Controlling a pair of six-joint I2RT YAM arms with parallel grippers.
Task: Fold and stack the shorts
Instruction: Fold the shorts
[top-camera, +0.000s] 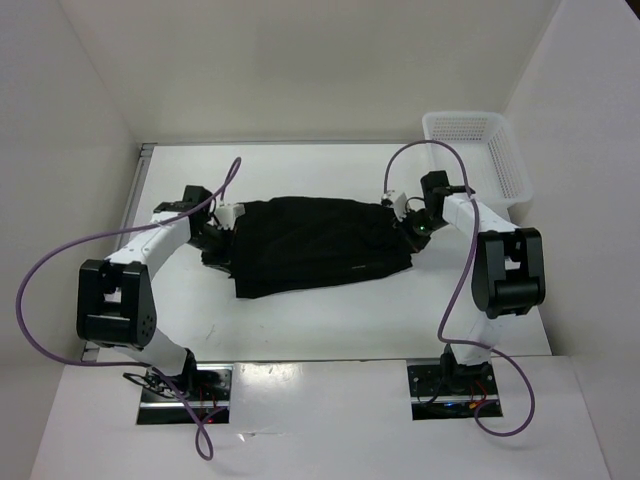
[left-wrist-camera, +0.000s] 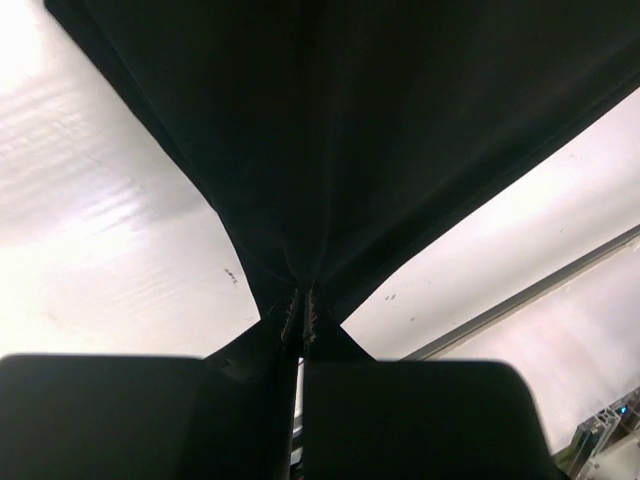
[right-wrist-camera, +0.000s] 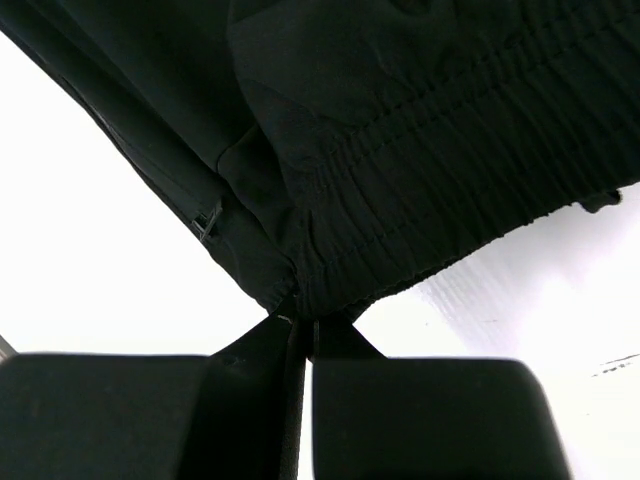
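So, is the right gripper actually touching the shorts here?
Touching. The right wrist view shows the right gripper shut on the shorts, fabric by the elastic waistband pinched between its fingertips.

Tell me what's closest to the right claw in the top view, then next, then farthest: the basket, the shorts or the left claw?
1. The black shorts: touching, the right claw is pinching their right edge.
2. The white mesh basket: in the far right corner, beyond that claw.
3. The left claw: across the shorts, pinching their left edge.
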